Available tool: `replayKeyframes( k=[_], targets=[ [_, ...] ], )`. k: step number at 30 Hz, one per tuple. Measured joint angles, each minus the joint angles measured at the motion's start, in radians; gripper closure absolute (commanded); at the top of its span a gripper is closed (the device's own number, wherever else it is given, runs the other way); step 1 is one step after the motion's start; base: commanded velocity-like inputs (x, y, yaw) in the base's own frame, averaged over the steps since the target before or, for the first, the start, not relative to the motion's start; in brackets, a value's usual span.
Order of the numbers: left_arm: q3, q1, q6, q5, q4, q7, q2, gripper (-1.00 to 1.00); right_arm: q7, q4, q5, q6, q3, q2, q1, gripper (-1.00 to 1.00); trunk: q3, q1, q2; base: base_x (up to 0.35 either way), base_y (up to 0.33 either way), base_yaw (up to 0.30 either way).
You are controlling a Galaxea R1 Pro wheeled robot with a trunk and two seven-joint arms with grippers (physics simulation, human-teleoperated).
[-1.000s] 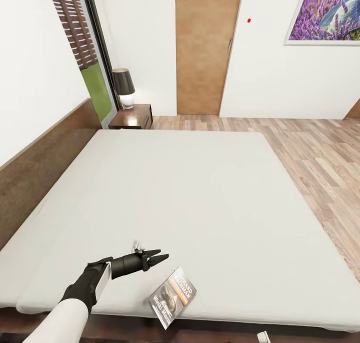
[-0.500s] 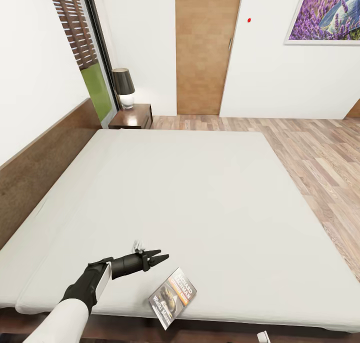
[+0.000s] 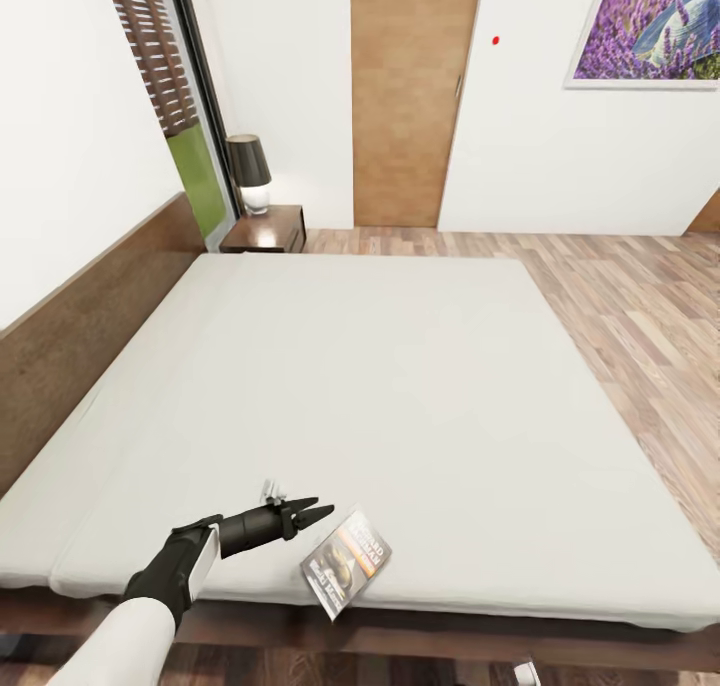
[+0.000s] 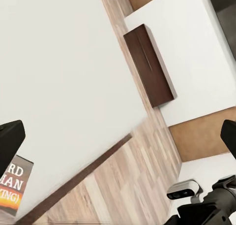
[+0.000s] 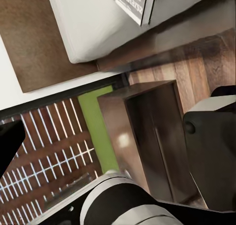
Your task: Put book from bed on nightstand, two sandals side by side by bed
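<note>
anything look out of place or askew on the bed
Yes: the book lies skewed at the bed's near edge, one corner poking past the mattress. The left gripper hovers beside it, jaws open.

the left arm [image 3: 150, 606] reaches forward, white forearm ending in a black wrist, and the left gripper [image 3: 322, 511] points ahead with its fingers parted, holding nothing.

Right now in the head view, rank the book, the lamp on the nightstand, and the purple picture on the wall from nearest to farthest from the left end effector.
1. The book, lying at the bed's near edge, just right of the left end effector.
2. The lamp, on the nightstand beyond the bed's far left corner.
3. The purple picture, high on the far wall at the right.
</note>
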Motion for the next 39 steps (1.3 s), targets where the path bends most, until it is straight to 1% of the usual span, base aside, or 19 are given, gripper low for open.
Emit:
replayKeyframes(
  k=[3, 11, 19, 25, 33, 35, 39],
  targets=[
    [0.001, 0.000, 0.000, 0.000, 0.000, 0.000, 0.000, -1.00, 0.000, 0.000, 0.000, 0.000, 0.000, 0.000, 0.000, -1.00, 0.000, 0.000, 0.000, -0.235, 0.000, 0.000],
    [0.002, 0.000, 0.000, 0.000, 0.000, 0.000, 0.000, -1.00, 0.000, 0.000, 0.000, 0.000, 0.000, 0.000, 0.000, -1.00, 0.000, 0.000, 0.000, -0.065, 0.000, 0.000],
    [0.002, 0.000, 0.000, 0.000, 0.000, 0.000, 0.000, -1.00, 0.000, 0.000, 0.000, 0.000, 0.000, 0.000, 0.000, -1.00, 0.000, 0.000, 0.000, -0.256, 0.000, 0.000],
    [0.001, 0.000, 0.000, 0.000, 0.000, 0.001, 0.000, -1.00, 0.000, 0.000, 0.000, 0.000, 0.000, 0.000, 0.000, -1.00, 0.000, -0.001, 0.000, -0.022, 0.000, 0.000],
    [0.001, 0.000, 0.001, 0.000, 0.000, 0.001, -0.001, -1.00, 0.000, 0.000, 0.000, 0.000, 0.000, 0.000, 0.000, -1.00, -0.025, 0.030, -0.056, 0.000, 0.000, 0.000],
    [0.001, 0.000, 0.001, 0.000, 0.000, 0.001, 0.000, -1.00, 0.000, 0.000, 0.000, 0.000, 0.000, 0.000, 0.000, -1.00, -0.025, 0.030, -0.056, 0.000, 0.000, 0.000],
    [0.001, 0.000, 0.001, 0.000, 0.000, 0.001, 0.000, -1.00, 0.000, 0.000, 0.000, 0.000, 0.000, 0.000, 0.000, -1.00, -0.038, 0.045, -0.084, 0.000, 0.000, 0.000]
  ],
)
